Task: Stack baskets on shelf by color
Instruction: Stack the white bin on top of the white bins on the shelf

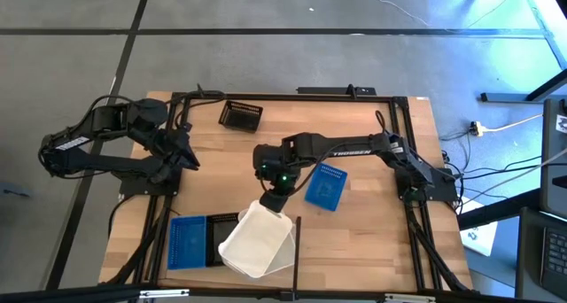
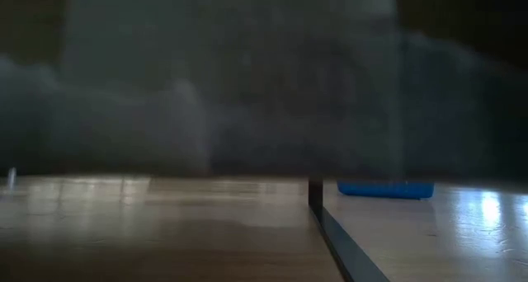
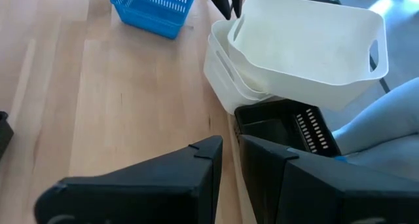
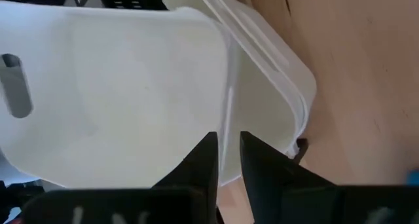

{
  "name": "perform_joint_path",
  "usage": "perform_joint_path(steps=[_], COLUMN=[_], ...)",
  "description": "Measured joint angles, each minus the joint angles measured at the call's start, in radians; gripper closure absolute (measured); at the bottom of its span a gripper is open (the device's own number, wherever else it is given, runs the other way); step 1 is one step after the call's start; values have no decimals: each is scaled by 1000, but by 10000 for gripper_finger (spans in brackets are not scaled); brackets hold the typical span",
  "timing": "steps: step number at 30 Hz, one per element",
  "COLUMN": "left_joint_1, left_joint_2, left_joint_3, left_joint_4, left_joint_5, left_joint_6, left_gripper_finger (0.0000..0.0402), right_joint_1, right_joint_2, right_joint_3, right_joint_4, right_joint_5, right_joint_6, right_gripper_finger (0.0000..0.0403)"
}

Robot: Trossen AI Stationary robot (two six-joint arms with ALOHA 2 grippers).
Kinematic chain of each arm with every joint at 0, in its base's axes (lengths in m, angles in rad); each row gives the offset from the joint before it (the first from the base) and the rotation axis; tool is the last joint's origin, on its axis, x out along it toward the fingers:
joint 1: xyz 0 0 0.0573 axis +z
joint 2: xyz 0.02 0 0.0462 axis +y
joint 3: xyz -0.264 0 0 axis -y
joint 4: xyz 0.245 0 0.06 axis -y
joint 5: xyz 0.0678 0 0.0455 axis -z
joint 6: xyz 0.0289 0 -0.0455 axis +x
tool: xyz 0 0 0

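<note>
My right gripper reaches over the middle of the shelf and is shut on the top white basket, which sits tilted in a white basket below it. A black basket and a blue basket stand next to the white ones at the near left. Another blue basket lies right of my right gripper, and a second black basket stands near the far edge. My left gripper waits at the left rail with a narrow gap between its fingers and nothing in it. My right gripper pinches the top white basket's wall at its far rim, near a corner, with one finger inside the basket and one outside. The fingers slant down from the far side. The basket is tilted, the held end raised, and its lower part rests in the white basket beneath.
Black metal rails edge the wooden board on the left, far and right sides. A short black rail stands at the near edge beside the white baskets. Bare wood lies at the near right and the far middle.
</note>
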Motion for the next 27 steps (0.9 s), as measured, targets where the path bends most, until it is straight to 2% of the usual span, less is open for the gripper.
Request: perform_joint_path(steps=[27], left_joint_1=[0], left_joint_2=[0], left_joint_3=[0], left_joint_4=[0], left_joint_5=[-3], left_joint_6=[7], left_gripper_finger=[354], right_joint_1=[3], right_joint_2=[42], right_joint_3=[0], right_joint_4=[21], right_joint_5=[-26], right_joint_6=[22], right_gripper_finger=[341])
